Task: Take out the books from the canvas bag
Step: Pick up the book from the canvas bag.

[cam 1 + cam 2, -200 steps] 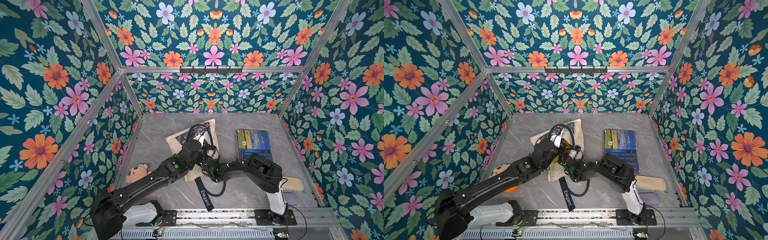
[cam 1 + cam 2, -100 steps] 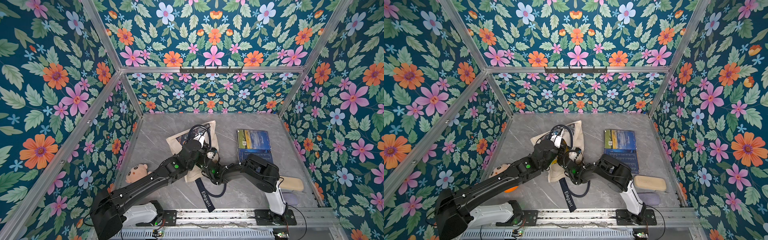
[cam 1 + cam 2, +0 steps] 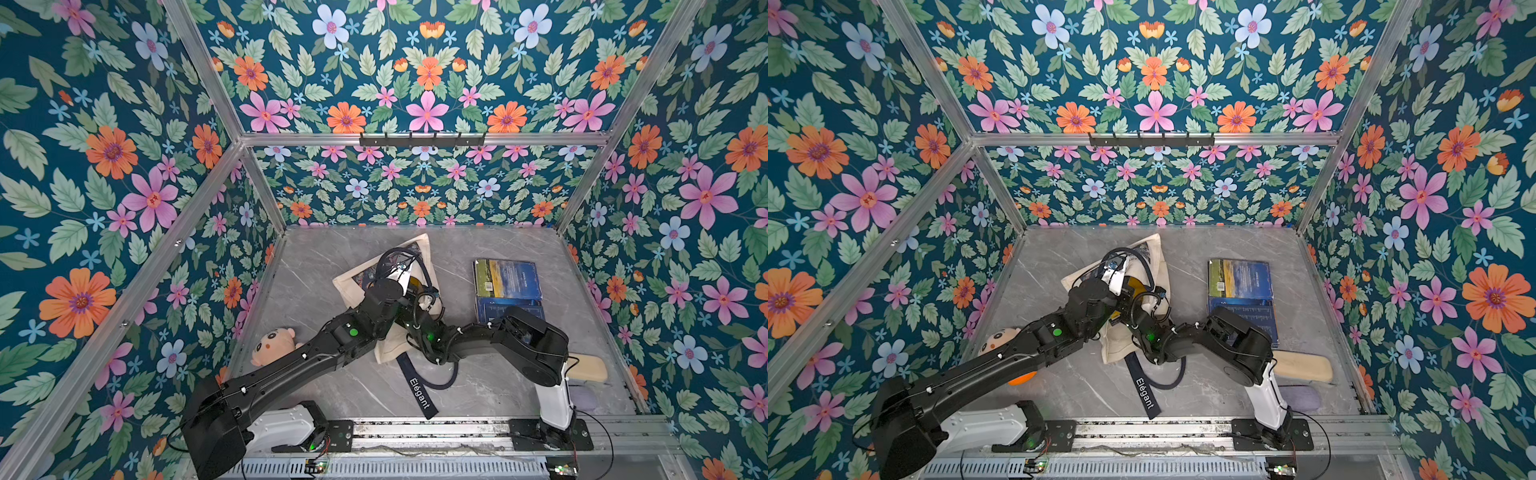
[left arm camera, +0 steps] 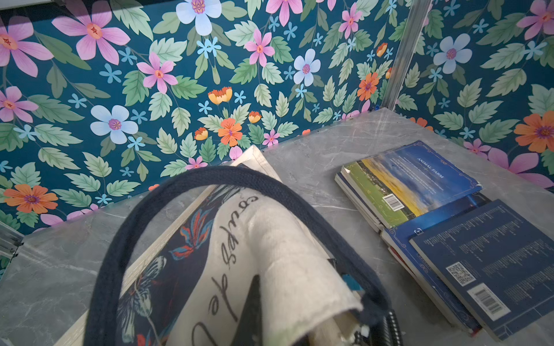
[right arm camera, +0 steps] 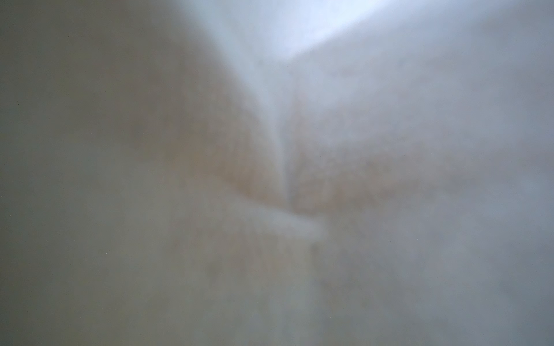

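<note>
Ok, near edge first: the navy strap point(image 3: 419, 398) reading Elegant lies flat on the counter point(image 3: 332, 266), running from the canvas bag point(image 3: 388, 353) toward the rail point(image 3: 415, 428). On the left side a plush doll point(image 3: 274, 345) sits just beside the left arm point(image 3: 291, 365). On the right a cream pad point(image 3: 588, 365) lies beside the right arm point(image 3: 478, 332) base.

Bag lies crumpled mid-counter, both arms meeting over it. Up top, the left tool point(image 4: 269, 305) is clamped on the bag's cream rim, canvas folded up over it. One dark finger point(image 4: 251, 295) shows against the script lettering, and the navy handle point(image 4: 126, 239) loops ahead of it.

Next to it, the right tool point(image 3: 428, 298) is pushed into the bag, fingers buried in canvas. Right wrist view is only blurred cream fabric, so can't tell whether it has anything, but it stands part open. Small yellow patch point(image 3: 415, 284) between the wrists, can't tell what.

Farther right, the books point(image 3: 505, 286) are out on the counter, apart from the bag. A landscape cover point(image 4: 410, 182) is on top at the far end. Dark blue back covers point(image 4: 485, 263) with barcodes overlap nearer, nearest corner under the right arm. Whether more are inside the bag: hidden.
</note>
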Action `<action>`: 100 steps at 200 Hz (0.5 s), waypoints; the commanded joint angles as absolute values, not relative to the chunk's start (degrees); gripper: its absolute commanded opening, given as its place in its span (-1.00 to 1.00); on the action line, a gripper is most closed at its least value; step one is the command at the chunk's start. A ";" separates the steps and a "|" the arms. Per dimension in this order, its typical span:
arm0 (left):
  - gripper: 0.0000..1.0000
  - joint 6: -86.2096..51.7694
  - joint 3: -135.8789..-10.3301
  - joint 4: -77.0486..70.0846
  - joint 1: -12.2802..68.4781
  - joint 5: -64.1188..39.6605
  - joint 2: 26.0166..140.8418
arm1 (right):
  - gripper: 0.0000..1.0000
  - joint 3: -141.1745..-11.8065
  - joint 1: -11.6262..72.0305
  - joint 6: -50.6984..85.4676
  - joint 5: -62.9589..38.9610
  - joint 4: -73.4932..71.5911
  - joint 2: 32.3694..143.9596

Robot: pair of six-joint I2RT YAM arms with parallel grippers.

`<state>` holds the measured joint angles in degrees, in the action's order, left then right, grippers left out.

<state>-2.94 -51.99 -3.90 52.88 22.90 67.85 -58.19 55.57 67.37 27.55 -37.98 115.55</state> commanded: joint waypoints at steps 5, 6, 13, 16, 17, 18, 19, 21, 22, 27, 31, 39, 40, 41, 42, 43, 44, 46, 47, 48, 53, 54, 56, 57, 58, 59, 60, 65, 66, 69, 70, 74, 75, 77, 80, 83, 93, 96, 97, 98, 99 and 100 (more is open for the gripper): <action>-1.00 -3.16 -52.12 -7.47 53.01 21.01 67.85 | -0.37 -60.26 55.06 65.65 27.48 -40.97 115.62; -1.00 -3.16 -52.12 -7.47 53.00 20.96 67.85 | -0.36 -60.32 55.09 65.65 27.49 -40.96 115.69; -1.00 -3.16 -52.12 -7.47 53.00 20.88 67.85 | -0.27 -60.79 55.02 65.71 27.16 -41.13 115.86; -1.00 -3.16 -52.12 -7.47 53.00 20.81 67.85 | -0.22 -60.88 55.02 65.68 26.98 -41.20 115.91; -1.00 -3.16 -52.12 -7.47 53.00 20.78 67.85 | -0.20 -60.90 54.98 65.71 26.98 -41.25 115.96; -1.00 -3.16 -52.12 -7.47 53.00 20.76 67.85 | -0.19 -60.95 54.95 65.68 26.94 -41.28 116.03; -1.00 -3.16 -52.12 -7.47 53.00 20.71 67.85 | -0.18 -61.01 54.94 65.67 26.87 -41.34 116.07; -1.00 -3.16 -52.12 -7.47 53.00 20.69 67.85 | -0.16 -61.13 54.93 65.68 26.82 -41.40 116.07; -1.00 -3.16 -52.12 -7.47 53.00 20.63 67.85 | -0.15 -61.15 54.93 65.71 26.77 -41.40 116.13; -1.00 -3.16 -52.16 -7.47 53.00 20.52 67.85 | -0.10 -61.45 54.93 65.71 26.60 -41.54 116.26; -1.00 -3.16 -52.11 -7.47 53.00 20.44 67.85 | -0.07 -61.60 54.89 65.70 26.50 -41.53 116.40; -1.00 -3.16 -52.03 -7.47 53.00 20.46 67.77 | -0.05 -62.10 54.89 65.68 26.26 -41.54 116.79; -1.00 -3.16 -52.03 -7.47 53.00 20.38 67.77 | -0.05 -62.16 54.91 65.71 26.23 -41.51 116.84; -1.00 -3.16 -52.03 -7.47 53.00 20.34 67.76 | -0.05 -62.24 54.92 65.73 26.16 -41.45 116.87; -1.00 -3.21 -52.03 -7.47 53.00 20.37 67.76 | -0.05 -62.28 54.93 65.73 26.13 -41.42 116.93; -1.00 -3.19 -52.03 -7.47 53.04 20.33 67.76 | -0.05 -62.30 54.93 65.78 26.07 -41.37 116.95; -1.00 -3.18 -52.03 -7.47 53.02 20.36 67.76 | -0.05 -62.35 54.93 65.81 26.05 -41.34 116.97; -1.00 -3.17 -52.03 -7.51 53.00 20.32 67.70 | -0.05 -62.45 54.93 65.93 26.00 -41.25 117.11; -1.00 -3.17 -52.03 -7.54 53.00 20.31 67.69 | -0.05 -62.52 54.93 66.06 26.01 -41.19 117.13; -1.00 -3.16 -52.03 -7.55 53.00 20.31 67.68 | -0.06 -62.55 54.93 66.08 25.97 -41.16 117.15; -1.00 -3.14 -52.03 -7.51 53.00 20.40 67.68 | -0.11 -62.65 54.93 66.31 25.65 -41.20 117.29; -1.00 -3.11 -52.03 -7.49 53.00 20.40 67.68 | -0.13 -62.66 54.93 66.33 25.65 -41.21 117.31; -1.00 -3.08 -52.03 -7.52 53.00 20.46 67.61 | -0.16 -62.66 54.89 66.42 25.51 -41.28 117.37; -1.00 -3.08 -52.03 -7.50 53.00 20.47 67.60 | -0.17 -62.67 54.91 66.39 25.50 -41.34 117.40; -1.00 -3.08 -52.03 -7.53 53.00 20.43 67.59 | -0.18 -62.67 54.92 66.42 25.40 -41.37 117.41; -1.00 -3.08 -52.03 -7.54 53.00 20.45 67.59 | -0.20 -62.62 54.93 66.39 25.31 -41.47 117.42; -1.00 -3.08 -51.99 -7.55 53.00 20.47 67.59 | -0.21 -62.60 54.93 66.42 25.23 -41.52 117.42; -1.00 -3.08 -51.95 -7.56 53.00 20.58 67.51 | -0.27 -62.46 54.93 66.43 24.94 -41.85 117.57; -1.00 -3.08 -51.95 -7.56 53.00 20.57 67.51 | -0.28 -62.43 54.93 66.39 24.86 -41.93 117.49; -1.00 -3.01 -51.94 -7.56 53.00 20.68 67.50 | -0.31 -62.28 54.93 66.44 24.76 -42.16 117.43; -1.00 -3.00 -51.94 -7.56 53.00 20.75 67.46 | -0.32 -62.26 54.93 66.40 24.73 -42.26 117.43; -1.00 -2.99 -51.88 -7.62 53.04 20.81 67.41 | -0.36 -62.00 54.93 66.28 24.51 -42.54 117.35; -1.00 -2.99 -51.87 -7.64 53.02 20.87 67.41 | -0.37 -61.94 54.89 66.27 24.47 -42.63 117.30; -1.00 -2.99 -51.88 -7.64 53.00 20.84 67.41 | -0.41 -61.78 54.92 66.20 24.33 -42.83 117.26; -1.00 -2.99 -51.86 -7.65 53.00 20.99 67.37 | -0.46 -61.62 54.93 66.00 24.08 -43.14 117.10; -1.00 -2.99 -51.86 -7.65 53.01 21.00 67.33 | -0.51 -61.35 54.91 65.75 23.85 -43.51 116.95; -1.00 -2.92 -51.94 -7.65 53.04 21.28 67.32 | -0.65 -60.64 54.90 65.03 23.02 -44.25 116.28; -1.00 -2.94 -51.94 -7.65 53.01 21.48 67.35 | -0.68 -60.40 54.93 64.89 22.71 -44.36 116.03; -1.00 -2.92 -51.94 -7.65 53.05 21.51 67.38 | -0.70 -60.30 54.93 64.88 22.60 -44.41 115.93; -1.00 -2.91 -51.94 -7.65 53.02 21.61 67.40 | -0.70 -60.21 54.93 64.78 22.51 -44.44 115.89; -1.00 -2.90 -51.94 -7.65 53.01 21.66 67.40 | -0.71 -60.12 54.93 64.78 22.46 -44.46 115.82; -1.00 -2.90 -51.94 -7.65 53.00 21.68 67.41 | -0.71 -60.03 54.93 64.69 22.39 -44.55 115.74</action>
